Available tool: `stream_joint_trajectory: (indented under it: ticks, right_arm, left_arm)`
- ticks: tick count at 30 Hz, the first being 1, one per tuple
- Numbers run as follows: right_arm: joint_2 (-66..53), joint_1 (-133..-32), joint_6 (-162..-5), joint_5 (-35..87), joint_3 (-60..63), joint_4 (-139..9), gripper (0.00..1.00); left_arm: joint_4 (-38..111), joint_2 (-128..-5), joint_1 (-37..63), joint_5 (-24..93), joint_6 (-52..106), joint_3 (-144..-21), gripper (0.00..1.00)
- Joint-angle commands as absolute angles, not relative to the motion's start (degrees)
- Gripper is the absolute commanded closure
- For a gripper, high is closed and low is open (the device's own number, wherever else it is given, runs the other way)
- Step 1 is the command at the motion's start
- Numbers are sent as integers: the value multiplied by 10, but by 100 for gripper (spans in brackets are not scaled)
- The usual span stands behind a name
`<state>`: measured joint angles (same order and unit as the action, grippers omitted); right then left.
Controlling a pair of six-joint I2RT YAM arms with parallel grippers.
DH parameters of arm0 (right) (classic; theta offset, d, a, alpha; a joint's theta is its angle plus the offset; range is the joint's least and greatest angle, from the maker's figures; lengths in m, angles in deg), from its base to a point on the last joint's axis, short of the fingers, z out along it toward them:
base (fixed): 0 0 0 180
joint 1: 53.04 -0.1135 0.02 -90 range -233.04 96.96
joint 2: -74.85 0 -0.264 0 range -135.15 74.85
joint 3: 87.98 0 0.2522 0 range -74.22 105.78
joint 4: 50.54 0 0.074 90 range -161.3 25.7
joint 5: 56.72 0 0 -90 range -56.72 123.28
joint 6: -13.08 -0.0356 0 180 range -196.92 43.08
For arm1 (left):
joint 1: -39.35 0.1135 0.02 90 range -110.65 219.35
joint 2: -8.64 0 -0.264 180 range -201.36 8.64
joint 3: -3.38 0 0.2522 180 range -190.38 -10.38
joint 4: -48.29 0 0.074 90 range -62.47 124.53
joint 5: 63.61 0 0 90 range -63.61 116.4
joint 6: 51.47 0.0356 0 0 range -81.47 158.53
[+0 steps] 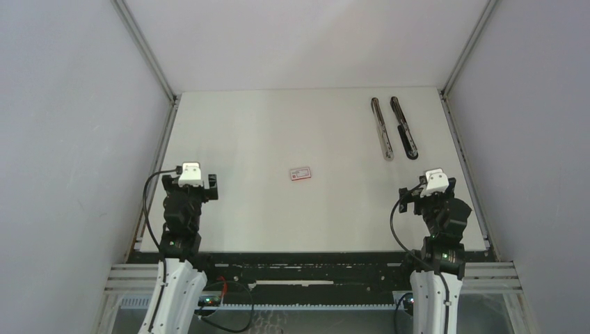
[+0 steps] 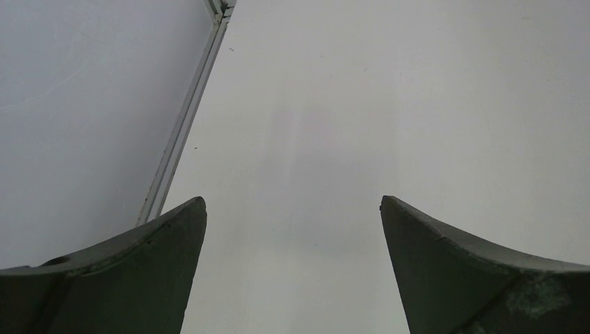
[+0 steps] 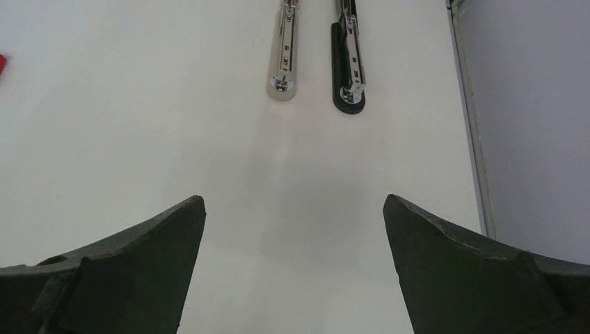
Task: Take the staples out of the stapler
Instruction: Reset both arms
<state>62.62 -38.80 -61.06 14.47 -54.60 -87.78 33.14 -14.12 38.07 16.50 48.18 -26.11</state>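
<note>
Two staplers lie at the table's far right side by side: a silvery one [image 1: 381,129] and a black-based one [image 1: 403,126]. Both also show in the right wrist view, the silvery one [image 3: 284,49] to the left of the black one [image 3: 348,66], ahead of the fingers. No loose strip of staples shows in any view. My right gripper [image 3: 294,200] is open and empty, well above the table short of the staplers; it sits at the near right in the top view [image 1: 434,182]. My left gripper [image 2: 293,202] is open and empty over bare table at the near left [image 1: 190,179].
A small flat white-and-red box [image 1: 300,173] lies mid-table; its red corner shows at the left edge of the right wrist view [image 3: 2,64]. Grey walls and metal frame rails [image 2: 182,125] border the table on the left, right [image 3: 467,118] and back.
</note>
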Motion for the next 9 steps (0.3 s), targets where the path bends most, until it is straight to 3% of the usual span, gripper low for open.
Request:
stream_joint_trajectory:
  ticks: [1,9]
  right_arm:
    - [633,-381,-619,155,-549,-853,0]
    - [634,-379,-618,148,-548,-854,0]
  left_arm:
    - [346,-134,379,169,485,-246,0]
    - [350,-135,379,153,483,-247,0]
